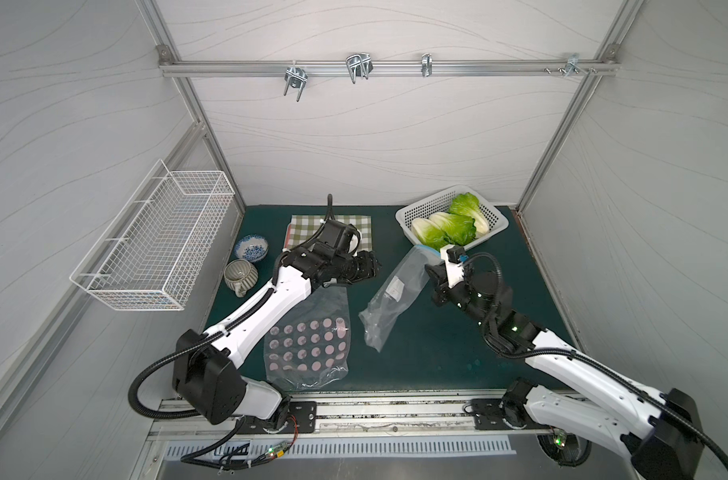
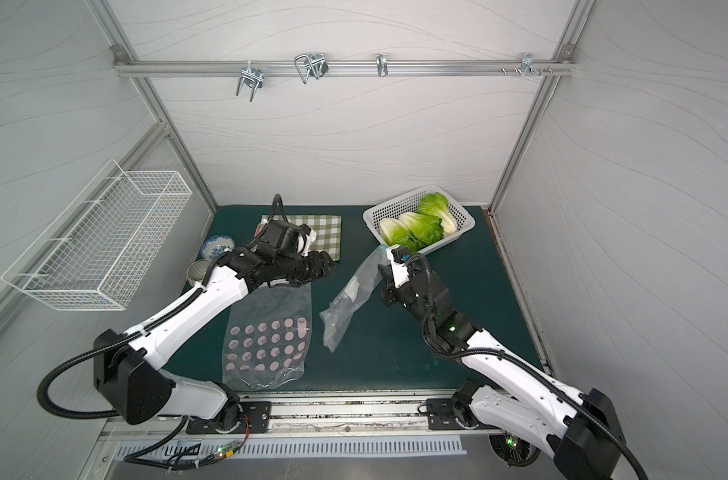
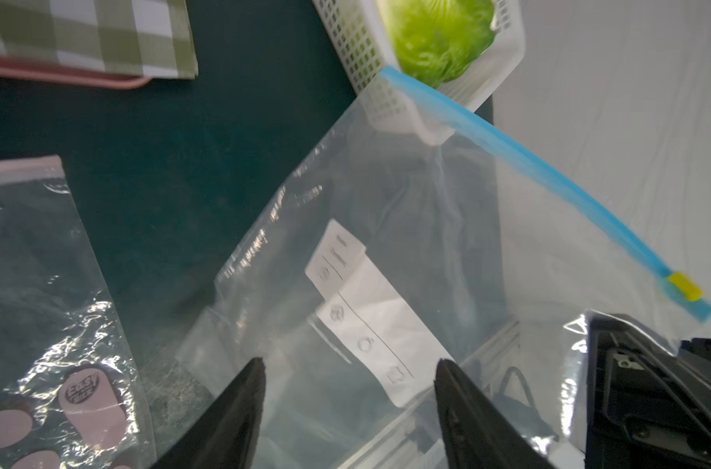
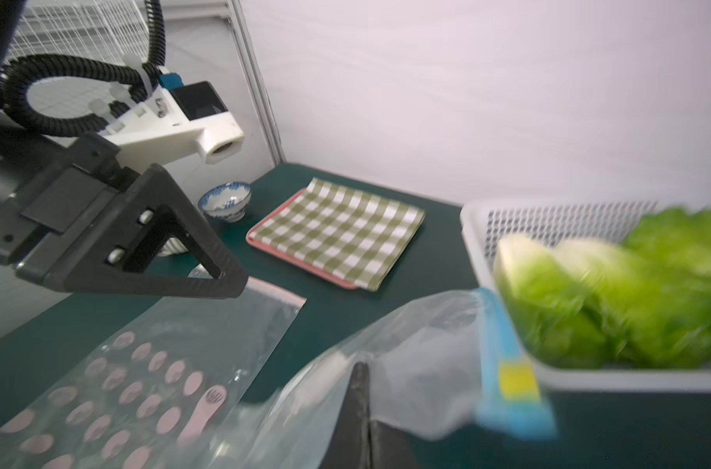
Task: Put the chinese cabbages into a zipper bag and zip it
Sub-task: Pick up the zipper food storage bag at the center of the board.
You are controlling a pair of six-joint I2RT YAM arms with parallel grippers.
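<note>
Three chinese cabbages (image 1: pixel 449 226) (image 2: pixel 416 228) (image 4: pixel 613 308) lie in a white plastic basket (image 1: pixel 424 203) at the back right. In front of the basket, a clear zipper bag (image 1: pixel 395 291) (image 2: pixel 354 291) (image 3: pixel 386 243) hangs slanted, with its lower end on the green mat. Its blue zip strip (image 3: pixel 528 162) carries a yellow slider (image 3: pixel 684 286) (image 4: pixel 516 379). My right gripper (image 1: pixel 431 270) (image 4: pixel 362 373) is shut on the bag's film just below the strip. My left gripper (image 1: pixel 375 268) (image 3: pixel 352 365) is open, left of the bag and pointing at it, with nothing between its fingers.
A clear bag with pink dots (image 1: pixel 308 340) lies flat at the front left, under my left arm. A green checked cloth (image 1: pixel 354 226) lies at the back. Two bowls (image 1: pixel 251 248) (image 1: pixel 239 275) stand at the left edge. A wire basket (image 1: pixel 154 245) hangs on the left wall.
</note>
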